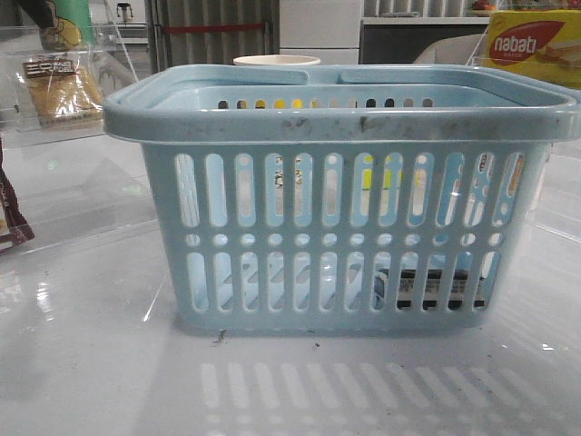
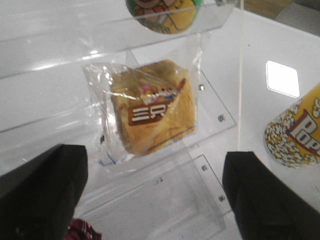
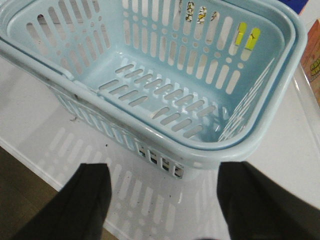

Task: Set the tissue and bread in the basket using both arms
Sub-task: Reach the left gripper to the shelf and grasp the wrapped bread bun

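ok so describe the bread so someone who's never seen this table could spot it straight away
Start at the big light-blue basket in the middle of the table, then look to the far left, where a clear acrylic shelf stands. The bread lies on it: a clear plastic packet of golden-brown bread with a dark label strip, unlike the yellow nabati box at far right.

The basket (image 1: 340, 195) is pale blue, patterned with rows of vertical slots and round holes, its rim marked with dark scuffs, and it stands on a glossy white counter (image 1: 91, 363). The bread (image 2: 152, 107) is golden brown inside clear plastic, with a dark reddish-brown label strip bearing white letters, while a cup (image 2: 297, 132) beside it shows yellow with a white popcorn print and red lettering. A box (image 1: 536, 45) at the back is yellow with a red "nabati" patch, and both the left gripper (image 2: 155, 192) and the right gripper (image 3: 162, 200) have black fingers.
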Available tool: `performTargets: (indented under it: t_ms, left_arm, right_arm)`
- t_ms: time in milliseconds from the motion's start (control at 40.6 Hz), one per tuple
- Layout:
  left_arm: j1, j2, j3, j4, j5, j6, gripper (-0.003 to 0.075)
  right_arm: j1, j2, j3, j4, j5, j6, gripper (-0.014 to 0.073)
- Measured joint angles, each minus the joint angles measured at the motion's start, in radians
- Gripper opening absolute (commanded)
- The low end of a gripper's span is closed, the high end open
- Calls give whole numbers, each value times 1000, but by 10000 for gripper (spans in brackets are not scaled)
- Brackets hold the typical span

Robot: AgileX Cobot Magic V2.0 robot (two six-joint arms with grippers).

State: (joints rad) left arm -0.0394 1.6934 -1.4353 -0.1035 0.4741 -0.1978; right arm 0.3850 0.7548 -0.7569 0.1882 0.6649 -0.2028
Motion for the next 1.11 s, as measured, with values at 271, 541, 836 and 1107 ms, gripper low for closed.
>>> performTargets:
  t_ms: [271, 541, 836, 1107]
  left_arm:
    - [30, 117, -74, -60, -78, -47, 605]
    - [45, 194, -78, -122, -170, -110, 605]
    - [45, 232, -81, -131, -205, -114, 498]
    - [45, 235, -81, -133, -205, -116, 250]
  right_arm:
    - [0, 0, 0, 0, 0, 0, 547]
    - [0, 0, 0, 0, 0, 0, 547]
    - [0, 0, 0, -1, 0, 0, 547]
    - [0, 0, 0, -1, 0, 0, 547]
